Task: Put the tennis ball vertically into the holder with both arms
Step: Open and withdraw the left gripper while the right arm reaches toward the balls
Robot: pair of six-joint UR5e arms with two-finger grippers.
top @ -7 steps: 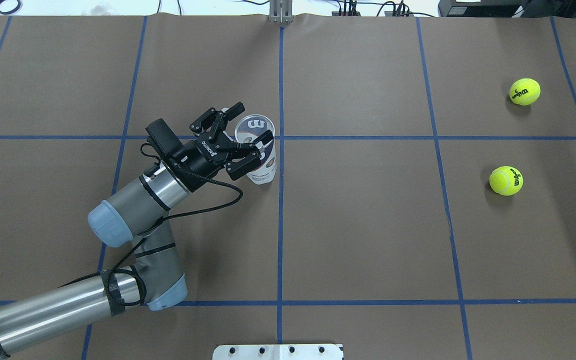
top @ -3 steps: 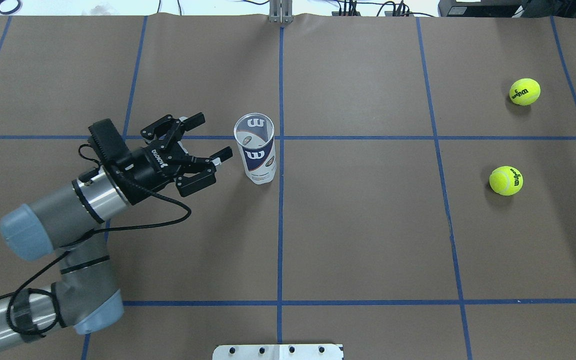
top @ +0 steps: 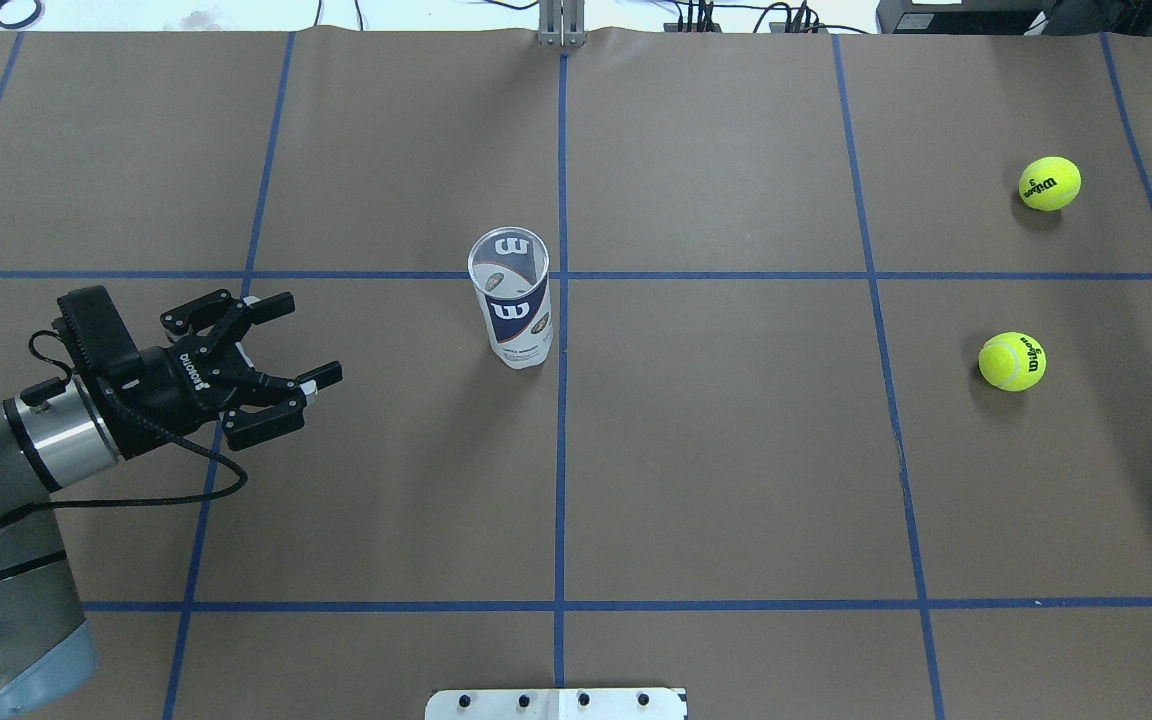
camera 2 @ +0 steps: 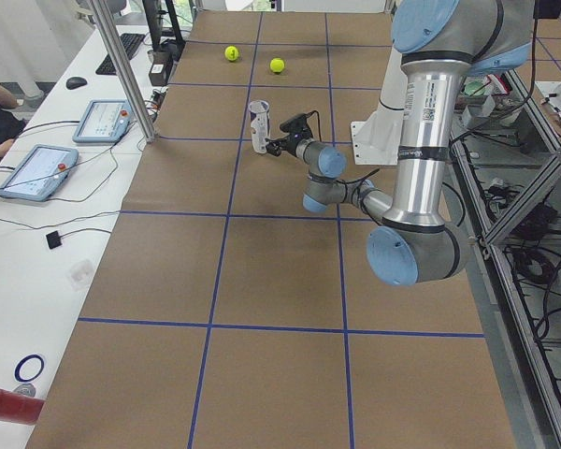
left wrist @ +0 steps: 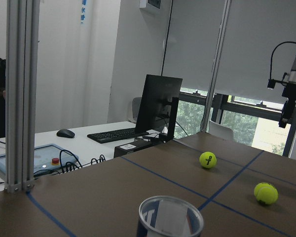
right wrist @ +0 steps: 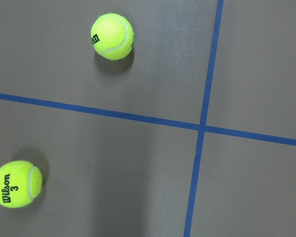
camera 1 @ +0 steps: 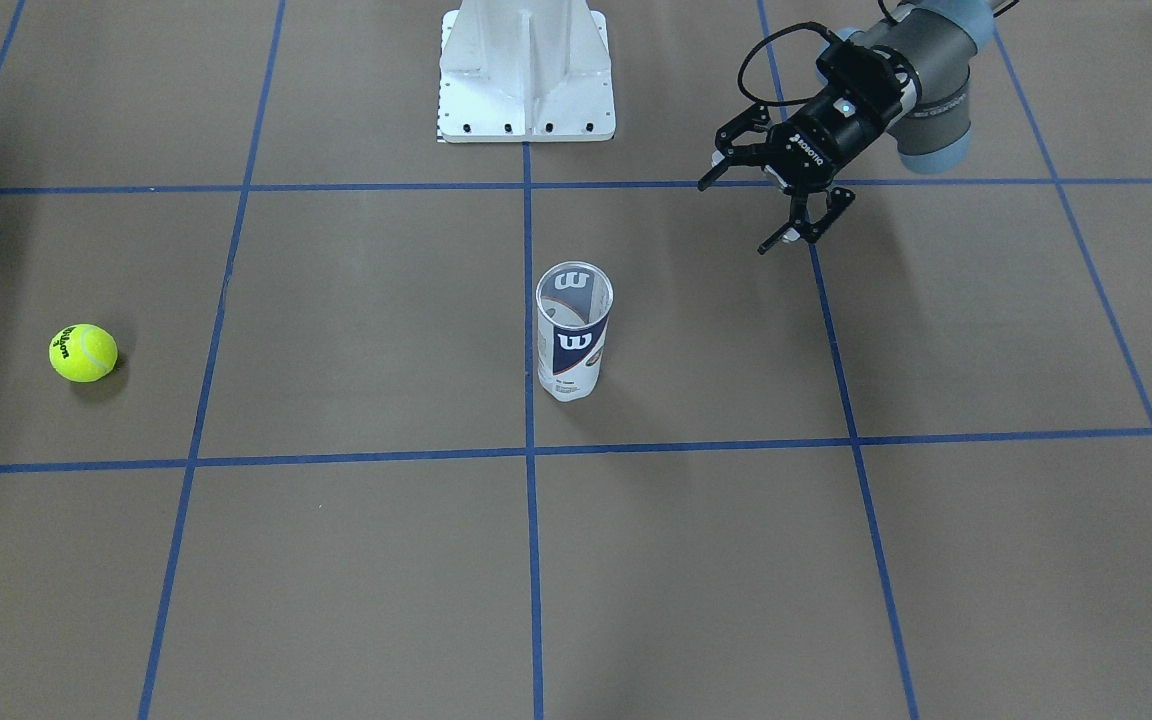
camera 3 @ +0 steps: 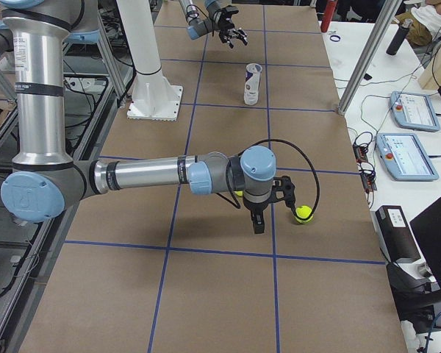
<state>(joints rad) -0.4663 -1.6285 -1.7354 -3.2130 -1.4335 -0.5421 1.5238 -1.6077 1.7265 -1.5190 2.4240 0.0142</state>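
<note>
The holder (top: 511, 300) stands upright near the middle of the tabletop (top: 736, 480), mouth up, and it looks empty from overhead. The left arm (top: 26, 450) is well apart from it. The left jaws are spread wide and hold nothing. Both balls lie on the robot's right side, well apart from the holder: the near ball (top: 1012, 361) and the far ball (top: 1049, 183). The right arm (camera 3: 147, 175) reaches out high there, with its wrist hanging off to one side of the two balls. I cannot tell whether the right jaws are open or closed, since only a side view shows them and the wrist view shows no fingers.

The step in hand appears to be fetching a ball with the right arm. In the wrist view neither ball is centred, so the arm should settle on one and line up directly over it before descending. The jaws should be wide on the way down, because a nudged ball will likely roll. They should close across its widest part, only firmly enough to hold the springy felt.

The holder looks tall, light and narrow-footed, and its mouth seems little wider than a ball. The left jaws should therefore steady its body before the ball arrives, without squeezing the clear wall out of round. The ball should be released straight above the rim.
</note>
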